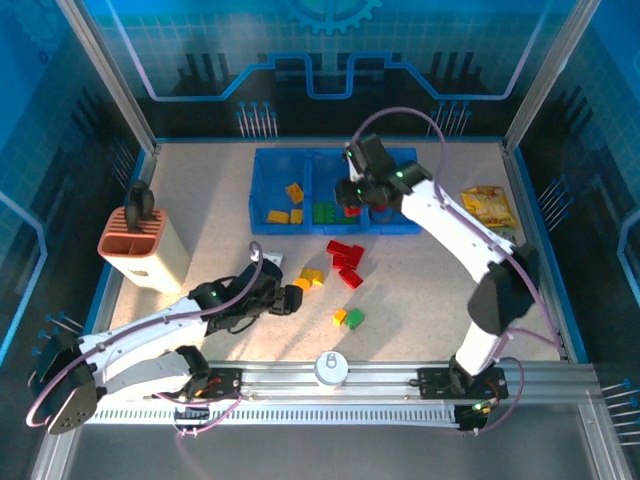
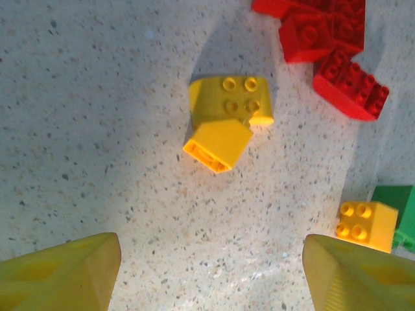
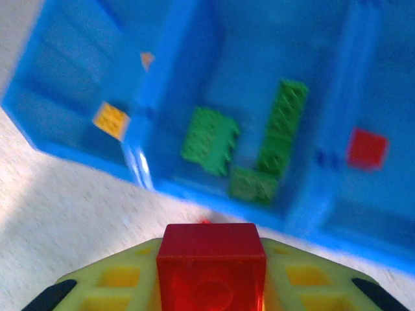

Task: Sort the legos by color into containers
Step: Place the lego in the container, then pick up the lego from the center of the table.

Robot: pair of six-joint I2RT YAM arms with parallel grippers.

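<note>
**Red brick held at the tray, yellow pair lined up**

The right claw (image 1: 352, 197) is clenched on a red brick (image 3: 211, 259), held up at the near side of the blue tray (image 3: 194, 188). It faces the green bricks (image 3: 209, 139) in the middle compartment, so it likely has to shift toward the right one, where a red piece (image 3: 367, 148) lies. The left claw (image 2: 211, 275) hangs released above the worktop (image 2: 97, 129), its jaws wide on either side of a yellow pair (image 2: 230, 97) — probably set up for the next pick. Loose red bricks (image 2: 324, 39) lie just beyond.
</note>
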